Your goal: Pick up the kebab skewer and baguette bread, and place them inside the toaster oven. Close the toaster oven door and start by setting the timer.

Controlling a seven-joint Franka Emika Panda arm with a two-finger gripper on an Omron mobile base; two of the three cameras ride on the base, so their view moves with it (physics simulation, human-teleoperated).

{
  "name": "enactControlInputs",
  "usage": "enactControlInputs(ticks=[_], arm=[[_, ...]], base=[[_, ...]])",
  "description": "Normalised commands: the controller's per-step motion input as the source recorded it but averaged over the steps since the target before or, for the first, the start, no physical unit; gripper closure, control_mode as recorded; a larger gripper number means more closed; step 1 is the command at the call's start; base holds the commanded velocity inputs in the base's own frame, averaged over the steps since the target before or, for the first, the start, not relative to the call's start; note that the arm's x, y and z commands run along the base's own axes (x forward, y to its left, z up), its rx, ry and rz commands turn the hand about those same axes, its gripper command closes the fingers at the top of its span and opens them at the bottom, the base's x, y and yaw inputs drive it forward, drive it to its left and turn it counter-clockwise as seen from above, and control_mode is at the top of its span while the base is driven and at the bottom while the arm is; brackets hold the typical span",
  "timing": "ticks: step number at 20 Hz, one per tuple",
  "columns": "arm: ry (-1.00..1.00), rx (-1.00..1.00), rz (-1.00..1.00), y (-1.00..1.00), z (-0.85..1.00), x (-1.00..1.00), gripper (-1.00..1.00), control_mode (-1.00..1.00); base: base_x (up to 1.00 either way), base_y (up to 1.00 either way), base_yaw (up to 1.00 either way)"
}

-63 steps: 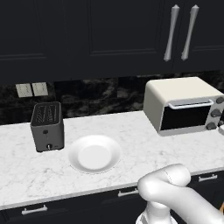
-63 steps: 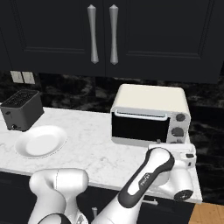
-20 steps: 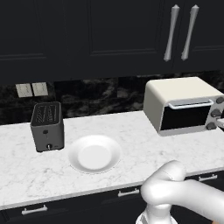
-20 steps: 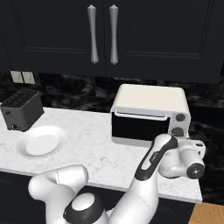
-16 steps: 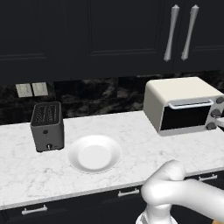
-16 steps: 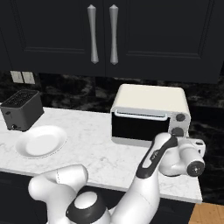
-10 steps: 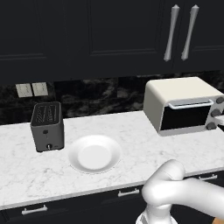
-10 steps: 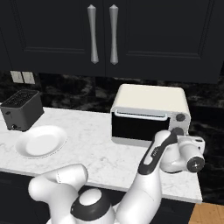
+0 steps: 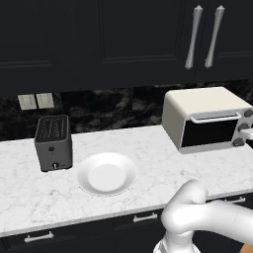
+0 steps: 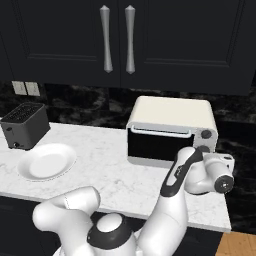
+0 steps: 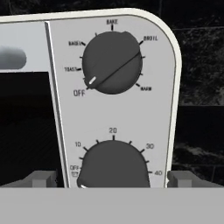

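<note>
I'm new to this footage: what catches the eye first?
The toaster oven at the counter's right end, door shut, with the open gripper facing its middle knob, a finger on each side. Left of it sit a bare white plate and a dark toaster.

Plate [image 9: 106, 173] between toaster [image 9: 53, 142] and toaster oven [image 9: 207, 118]

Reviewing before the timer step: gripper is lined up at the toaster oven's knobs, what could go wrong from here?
1. The open gripper straddles the timer knob, but the mode knob sits just above; drifting up could turn the wrong dial.
2. The mode knob points at OFF, so the timer alone may start nothing.
</note>
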Motion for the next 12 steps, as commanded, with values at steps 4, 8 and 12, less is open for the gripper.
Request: enactControlInputs(ticks=[4, 8, 12], arm=[[0.0, 0.0, 0.0, -0.03, -0.06, 0.13, -1.0, -1.0], [0.0, 0.0, 0.0, -0.01, -0.04, 0.07, -1.0, -1.0], [0.0, 0.0, 0.0, 0.0, -0.01, 0.0, -1.0, -1.0]], base=[[0.0, 0.0, 0.0], [0.0, 0.0, 0.0], [0.0, 0.0, 0.0]])
